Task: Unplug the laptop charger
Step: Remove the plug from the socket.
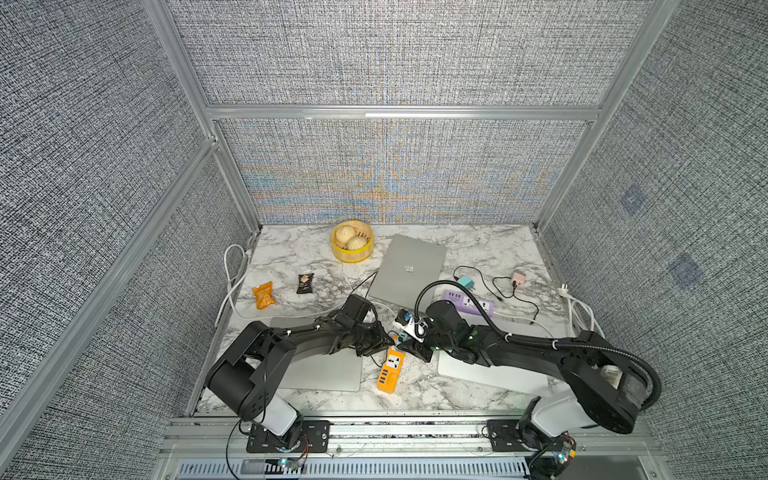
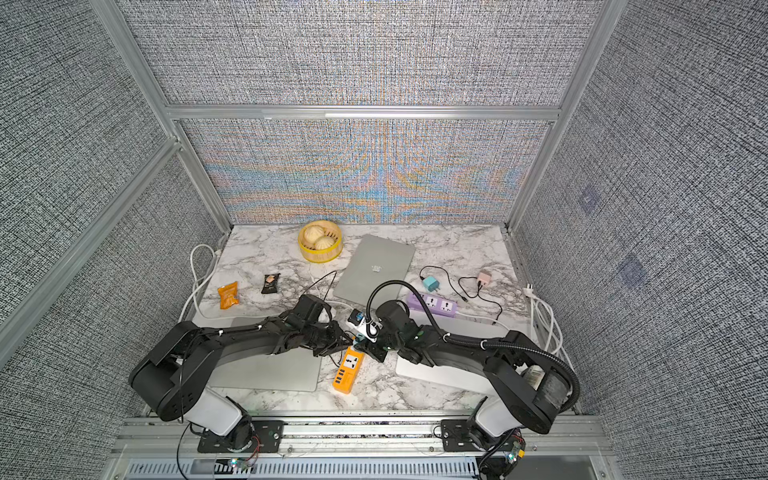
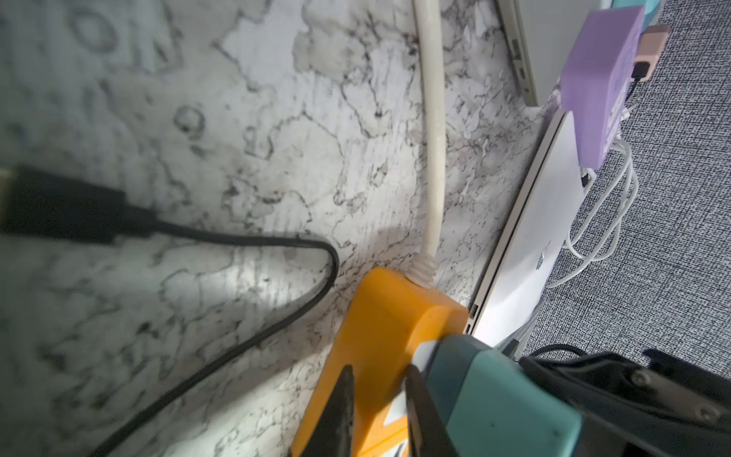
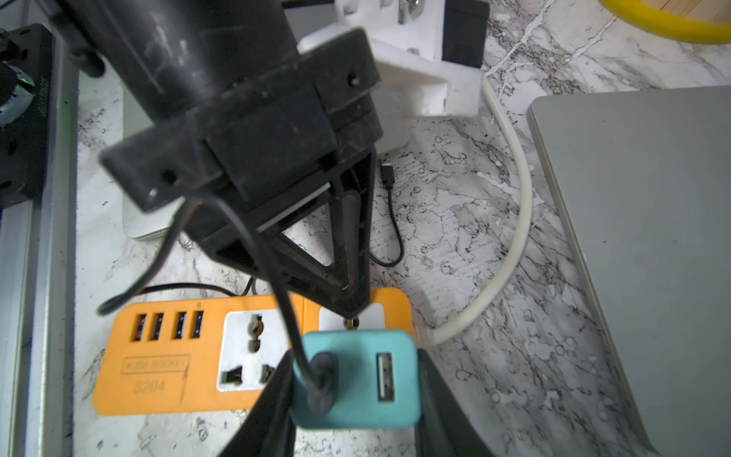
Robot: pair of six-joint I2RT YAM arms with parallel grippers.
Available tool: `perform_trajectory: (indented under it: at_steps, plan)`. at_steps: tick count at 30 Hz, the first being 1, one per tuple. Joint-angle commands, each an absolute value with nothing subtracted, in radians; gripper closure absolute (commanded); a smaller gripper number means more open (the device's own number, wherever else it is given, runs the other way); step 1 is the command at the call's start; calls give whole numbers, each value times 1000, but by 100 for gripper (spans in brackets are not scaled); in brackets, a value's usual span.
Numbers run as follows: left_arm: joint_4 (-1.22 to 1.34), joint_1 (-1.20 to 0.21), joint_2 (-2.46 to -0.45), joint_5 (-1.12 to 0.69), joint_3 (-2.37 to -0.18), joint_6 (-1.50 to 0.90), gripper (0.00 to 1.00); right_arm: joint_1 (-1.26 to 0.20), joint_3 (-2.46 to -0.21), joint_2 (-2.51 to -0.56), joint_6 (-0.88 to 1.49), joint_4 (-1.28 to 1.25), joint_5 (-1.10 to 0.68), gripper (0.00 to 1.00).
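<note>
we see the left gripper (image 3: 377,374) with its fingers (image 3: 343,401) nearly together, gripping nothing, tips down on the orange strip (image 3: 379,328). just right of them the right gripper (image 4: 356,356) is clamped on the teal charger (image 4: 356,380), which sits at the strip's end socket, a brass-lined socket hole showing beside it; we cannot tell if it is fully out. a black cable (image 4: 283,292) runs from the charger's face. far beyond the fingers stands a steamer (image 1: 352,257) with two buns (image 1: 345,233) in it. left of the fingers lie an orange packet (image 1: 263,295) and a black packet (image 1: 304,284); beyond and right of them, a closed laptop (image 1: 409,270), a purple strip (image 1: 468,301) and a pink charger (image 1: 518,277). all rest on a marble table (image 1: 478,249), walled by grey fabric panels (image 1: 374,62) in a metal frame (image 1: 399,112).
</note>
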State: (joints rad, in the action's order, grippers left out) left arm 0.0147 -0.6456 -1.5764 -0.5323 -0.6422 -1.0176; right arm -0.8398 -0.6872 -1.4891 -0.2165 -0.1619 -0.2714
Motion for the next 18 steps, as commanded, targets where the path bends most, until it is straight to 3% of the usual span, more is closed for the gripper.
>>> perform_trajectory:
  at_steps: [1, 18]
  plan:
    - [-113, -647, -1595, -456, -636, -1015, 78, -849, -703, -1488, -264, -192, -250, 98]
    - [-111, -648, -1613, -464, -641, -1012, 78, -825, -712, -1484, -192, -209, -307, 100]
